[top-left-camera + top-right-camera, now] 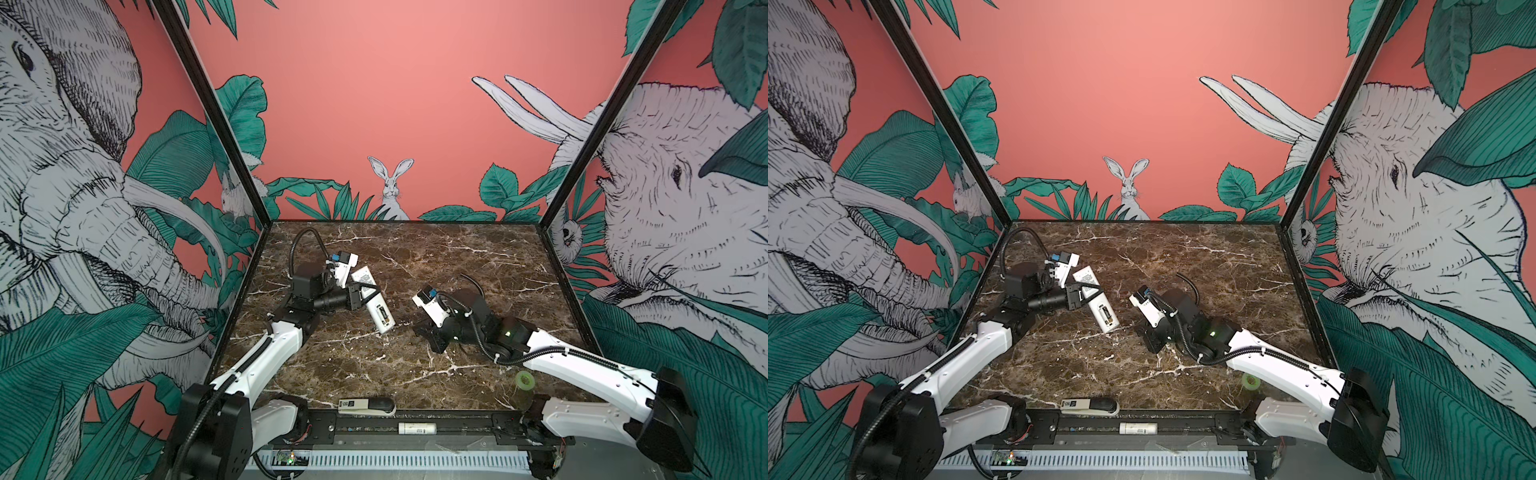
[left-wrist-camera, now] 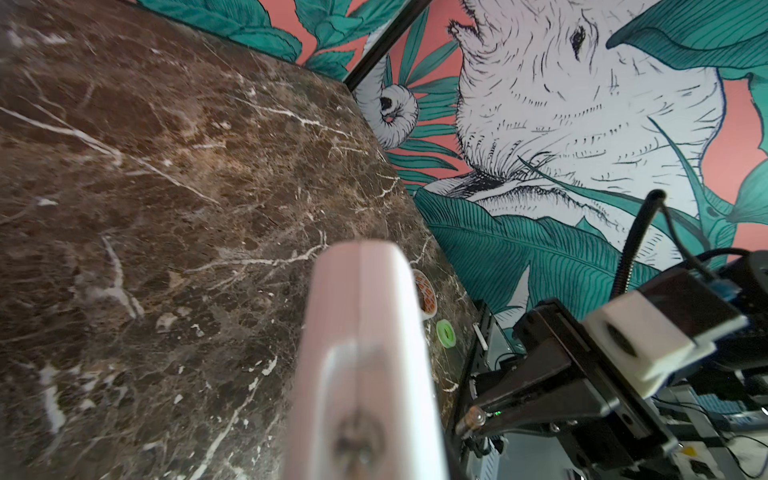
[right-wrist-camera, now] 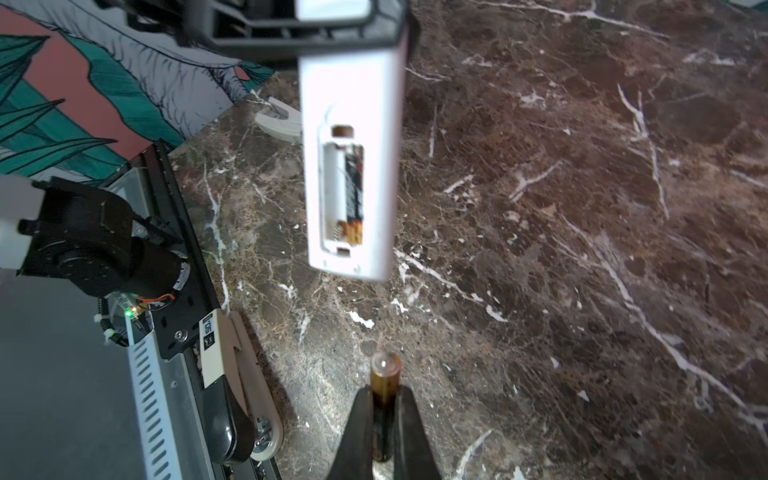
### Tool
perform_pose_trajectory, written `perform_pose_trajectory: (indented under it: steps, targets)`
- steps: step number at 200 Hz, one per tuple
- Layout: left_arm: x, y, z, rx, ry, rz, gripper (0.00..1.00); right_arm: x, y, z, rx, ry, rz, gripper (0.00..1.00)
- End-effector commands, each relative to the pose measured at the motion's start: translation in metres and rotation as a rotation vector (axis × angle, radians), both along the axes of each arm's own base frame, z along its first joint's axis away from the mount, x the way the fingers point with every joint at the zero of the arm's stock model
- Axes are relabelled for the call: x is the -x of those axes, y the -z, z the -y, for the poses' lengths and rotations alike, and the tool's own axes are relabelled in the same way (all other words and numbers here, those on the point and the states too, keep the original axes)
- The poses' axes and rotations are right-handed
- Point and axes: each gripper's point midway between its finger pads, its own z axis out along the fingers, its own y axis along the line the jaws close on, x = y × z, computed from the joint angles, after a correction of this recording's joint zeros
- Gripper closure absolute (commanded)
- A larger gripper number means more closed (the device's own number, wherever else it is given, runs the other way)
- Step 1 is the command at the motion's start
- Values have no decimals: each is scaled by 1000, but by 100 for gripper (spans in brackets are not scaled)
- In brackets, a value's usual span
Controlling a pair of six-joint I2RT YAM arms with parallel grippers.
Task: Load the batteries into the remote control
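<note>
Marble table (image 1: 457, 257) is filling the lower centre of both top views, with the two arms reaching in from the bottom corners. Left of centre, the left gripper (image 1: 365, 293) (image 1: 1088, 291) is clamping the remote control (image 1: 376, 305) (image 1: 1100, 305) across its middle, with the jaws drawn tight against its sides. It is holding the remote tilted, back facing up, with the free end pointing toward the lower right of the frame.

The right wrist view is showing that back close up. The battery bay is lying open, one battery (image 3: 354, 187) is sitting in one slot, and the slot beside it is showing bare white plastic.

Just right of centre in both top views, the right gripper (image 1: 422, 330) (image 1: 1144, 332) is hovering well above the marble, near the remote's free end but apart from it. Its fingers (image 3: 361, 415) are pinching the second battery (image 3: 385, 374) (image 2: 475, 417) and are almost fully closed on it. The battery's metal tip is sticking out past the fingertips toward the remote.

At the bottom edge of the table, a stapler (image 1: 365, 405) (image 1: 1090, 405) is lying near the centre. A white tube (image 1: 417, 428) (image 1: 1138, 428) is resting on the black rail (image 1: 465, 430) just below it. A green tape roll (image 1: 524, 380) (image 1: 1250, 380) is sitting at the lower right of the marble, close to the right arm.
</note>
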Motion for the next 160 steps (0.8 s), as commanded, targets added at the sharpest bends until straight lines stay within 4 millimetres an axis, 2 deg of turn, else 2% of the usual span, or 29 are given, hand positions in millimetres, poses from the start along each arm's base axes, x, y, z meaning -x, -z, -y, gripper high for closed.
perform_pose_trajectory:
  steps: [1, 46, 72, 86, 102, 113, 122, 140, 160]
  targets:
    - [6, -33, 16, 81, 99, 75, 100, -3, -32, -16, -90, -71, 92, 94]
    - [10, -39, 25, 153, 179, 29, 100, -4, -53, -27, -173, -108, 149, 93]
    - [5, -27, 21, 96, 132, 14, 100, -15, -46, -23, -138, -54, 144, 91]
    - [0, -18, 13, 27, 71, 21, 100, -17, -37, -19, -121, -17, 115, 89]
    - [-7, -15, 2, -13, 5, 24, 100, -22, -24, -9, -100, 60, 84, 81]
    - [-13, -13, -5, -29, -41, 28, 100, -30, -10, 6, -42, 154, 60, 76]
    - [-18, -11, -10, -50, -70, 22, 100, -41, 4, 26, 31, 287, 35, 71]
    - [-21, -7, -14, -77, -84, 8, 100, -39, 28, 44, 113, 367, -50, 62]
    - [-22, -2, -13, -80, -81, -6, 100, -33, 52, 53, 175, 422, -148, 59]
